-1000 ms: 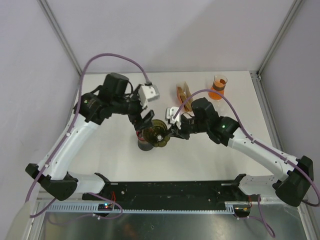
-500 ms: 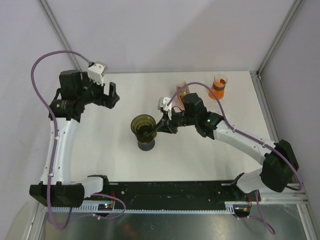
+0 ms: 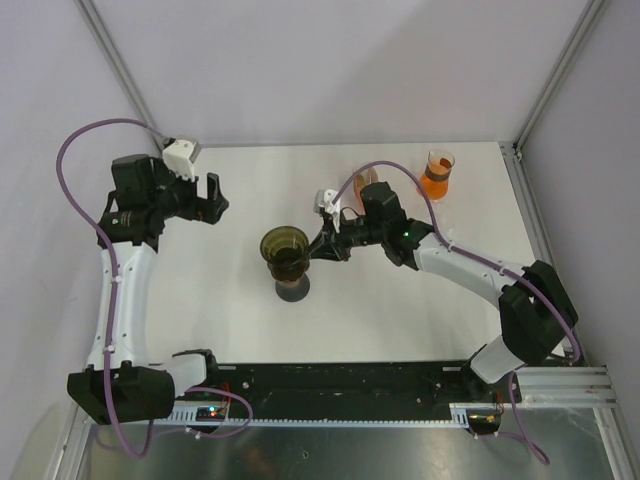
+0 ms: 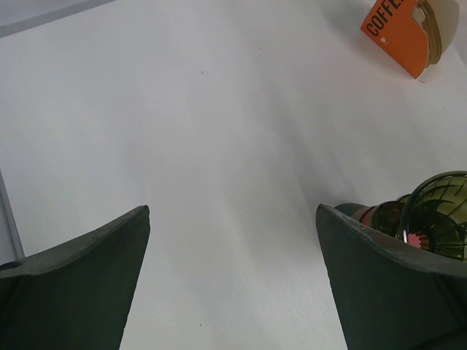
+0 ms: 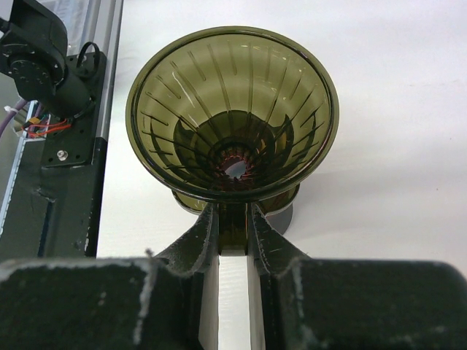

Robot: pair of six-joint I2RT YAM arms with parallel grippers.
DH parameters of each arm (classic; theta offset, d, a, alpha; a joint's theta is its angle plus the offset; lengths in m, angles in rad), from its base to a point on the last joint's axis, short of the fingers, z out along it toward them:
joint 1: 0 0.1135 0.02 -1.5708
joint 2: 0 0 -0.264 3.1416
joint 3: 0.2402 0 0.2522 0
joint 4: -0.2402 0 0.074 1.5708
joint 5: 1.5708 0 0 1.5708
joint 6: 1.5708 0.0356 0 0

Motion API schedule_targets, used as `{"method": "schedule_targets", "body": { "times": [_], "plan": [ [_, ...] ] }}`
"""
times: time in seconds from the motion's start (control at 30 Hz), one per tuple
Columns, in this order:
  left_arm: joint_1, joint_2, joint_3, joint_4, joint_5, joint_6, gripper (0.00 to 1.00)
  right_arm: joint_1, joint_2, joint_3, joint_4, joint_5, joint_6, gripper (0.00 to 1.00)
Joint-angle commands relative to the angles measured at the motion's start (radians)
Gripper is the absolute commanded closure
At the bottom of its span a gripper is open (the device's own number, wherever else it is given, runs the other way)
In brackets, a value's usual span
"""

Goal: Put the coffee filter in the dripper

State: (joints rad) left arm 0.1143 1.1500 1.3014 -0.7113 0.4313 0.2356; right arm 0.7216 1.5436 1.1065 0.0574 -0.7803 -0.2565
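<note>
The olive-green glass dripper point(image 3: 285, 246) stands on a dark cup point(image 3: 292, 290) mid-table, and nothing lies in its cone point(image 5: 232, 113). My right gripper point(image 3: 318, 250) is shut on the dripper's handle point(image 5: 233, 219), one finger on each side. The coffee filters sit in an orange holder point(image 3: 364, 186) behind the right arm. The holder also shows in the left wrist view point(image 4: 400, 30), with brown filter edges point(image 4: 438, 22). My left gripper point(image 3: 212, 196) is open and empty, over bare table to the left of the dripper point(image 4: 441, 211).
A glass beaker point(image 3: 437, 175) with orange liquid stands at the back right. The white table point(image 3: 230, 300) ends at a black rail point(image 3: 340, 385) along the near edge. Grey walls close the back and both sides.
My left gripper has moved away from the dripper and drawn back to the far left, open. The right gripper has stayed on the dripper's handle, which shifted slightly left.
</note>
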Motion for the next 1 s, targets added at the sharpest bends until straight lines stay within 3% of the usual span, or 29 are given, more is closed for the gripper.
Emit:
{"method": "schedule_targets", "body": {
  "times": [0.0,0.63,0.7,0.83,0.97],
  "plan": [
    [0.013,-0.026,-0.014,0.045,0.044,-0.011,0.00,-0.001,0.029,0.028,0.054,-0.027,-0.019,1.00],
    [0.015,-0.033,-0.032,0.046,0.096,-0.004,0.00,-0.006,0.028,0.029,-0.028,0.009,-0.164,1.00],
    [0.015,-0.036,-0.035,0.047,0.098,-0.002,0.00,-0.005,0.025,0.028,-0.035,0.011,-0.166,0.95],
    [0.015,-0.036,-0.035,0.047,0.102,0.000,0.00,-0.007,0.014,0.029,-0.039,0.017,-0.156,0.71],
    [0.015,-0.036,-0.034,0.046,0.109,0.003,0.00,-0.006,-0.009,0.029,-0.038,0.029,-0.148,0.54]
  ]
}}
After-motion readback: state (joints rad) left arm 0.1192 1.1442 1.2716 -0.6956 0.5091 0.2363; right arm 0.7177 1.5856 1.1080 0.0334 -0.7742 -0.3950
